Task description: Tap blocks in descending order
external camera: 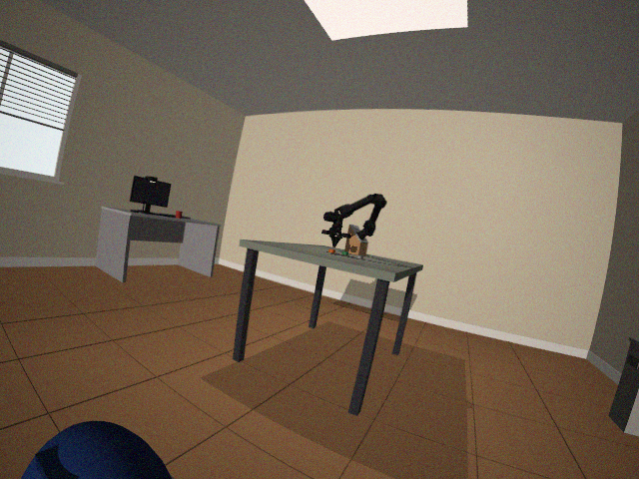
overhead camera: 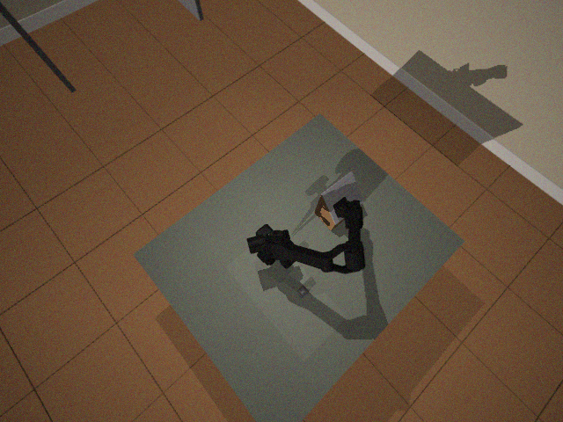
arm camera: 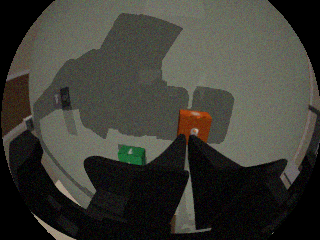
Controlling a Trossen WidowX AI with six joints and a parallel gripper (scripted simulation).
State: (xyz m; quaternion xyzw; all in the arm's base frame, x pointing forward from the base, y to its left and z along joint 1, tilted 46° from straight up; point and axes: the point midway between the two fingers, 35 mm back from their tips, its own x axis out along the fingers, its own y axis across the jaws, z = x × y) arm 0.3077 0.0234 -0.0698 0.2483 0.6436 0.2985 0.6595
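An orange block point(external camera: 331, 251) point(arm camera: 187, 120) with a white digit, not clearly legible, lies on the table point(overhead camera: 195, 254) point(external camera: 402, 271). My gripper point(external camera: 333, 244) point(arm camera: 186, 139) is shut, with nothing seen between the fingers. Its tips are above the table, at the orange block's near edge in the wrist view. A green block point(external camera: 344, 252) point(arm camera: 138, 156) lies to the left of the tips in the wrist view, its digit too small to read. A grey block point(overhead camera: 303, 291) point(arm camera: 65, 98) lies farther left, in the arm's shadow. The arm hides the orange and green blocks in the top view.
A small house model point(overhead camera: 325, 217) point(external camera: 356, 244) with an orange-brown front and grey roof stands beside the arm's base. The arm bends over the table. A desk point(external camera: 112, 241) with a monitor point(external camera: 149, 192) and a red cup point(external camera: 178, 214) stands away from the table.
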